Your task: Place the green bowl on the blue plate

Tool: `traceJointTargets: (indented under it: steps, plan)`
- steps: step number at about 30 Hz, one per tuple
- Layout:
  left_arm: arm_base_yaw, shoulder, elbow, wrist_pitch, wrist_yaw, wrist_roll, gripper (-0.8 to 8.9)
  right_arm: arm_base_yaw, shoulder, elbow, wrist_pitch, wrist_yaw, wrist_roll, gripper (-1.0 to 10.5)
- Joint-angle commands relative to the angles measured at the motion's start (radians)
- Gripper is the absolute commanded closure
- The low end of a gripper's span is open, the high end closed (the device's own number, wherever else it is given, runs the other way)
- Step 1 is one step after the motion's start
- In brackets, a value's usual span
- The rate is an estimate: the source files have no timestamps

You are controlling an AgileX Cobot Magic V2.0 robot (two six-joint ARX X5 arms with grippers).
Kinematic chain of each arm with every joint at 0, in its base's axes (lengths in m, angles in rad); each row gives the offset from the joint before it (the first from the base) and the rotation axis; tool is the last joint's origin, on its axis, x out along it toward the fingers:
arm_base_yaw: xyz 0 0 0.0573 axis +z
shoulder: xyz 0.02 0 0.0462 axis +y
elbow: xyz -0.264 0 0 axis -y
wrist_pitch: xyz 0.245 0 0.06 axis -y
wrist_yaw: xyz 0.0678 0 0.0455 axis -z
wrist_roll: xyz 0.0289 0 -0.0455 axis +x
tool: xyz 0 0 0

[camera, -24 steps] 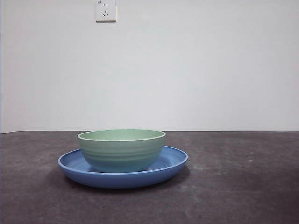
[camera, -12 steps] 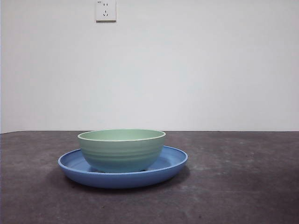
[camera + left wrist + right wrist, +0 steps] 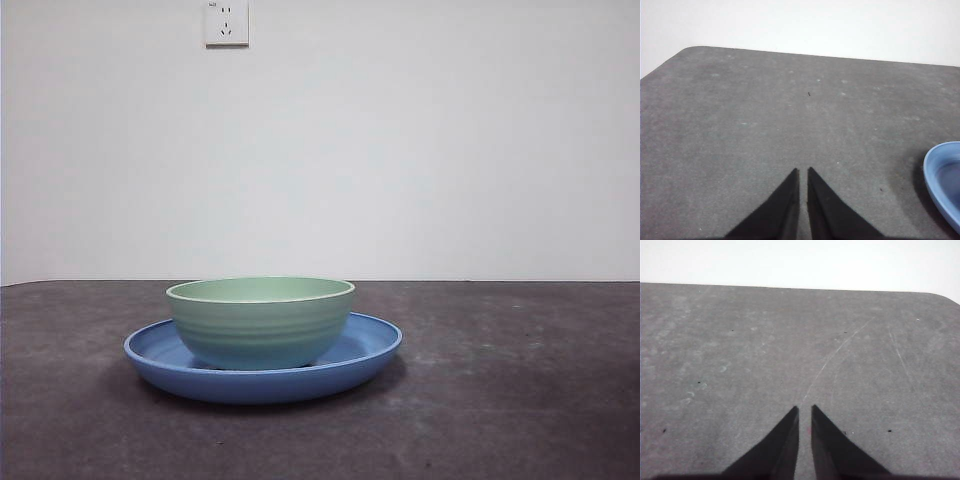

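The green bowl (image 3: 260, 320) sits upright inside the blue plate (image 3: 365, 350) on the dark table, left of centre in the front view. No arm shows in the front view. My left gripper (image 3: 803, 172) is shut and holds nothing, hovering over bare table with an edge of the blue plate (image 3: 942, 182) off to its side. My right gripper (image 3: 805, 410) is also shut and empty, above bare scratched table, with neither bowl nor plate in its view.
A white wall with a power socket (image 3: 226, 22) stands behind the table. The table's rounded far corners (image 3: 687, 50) show in both wrist views.
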Motion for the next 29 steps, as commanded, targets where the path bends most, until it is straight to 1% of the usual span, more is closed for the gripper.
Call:
traceJointTargets:
  steps: [1, 29]
  plan:
    - [0.002, -0.002, -0.021, -0.008, -0.004, -0.003, 7.86, -0.002, -0.002, -0.006, 0.011, 0.003, -0.008, 9.1]
    - [0.002, -0.002, -0.021, -0.008, -0.004, -0.003, 7.86, -0.001, -0.002, -0.006, 0.011, 0.003, -0.008, 9.1]
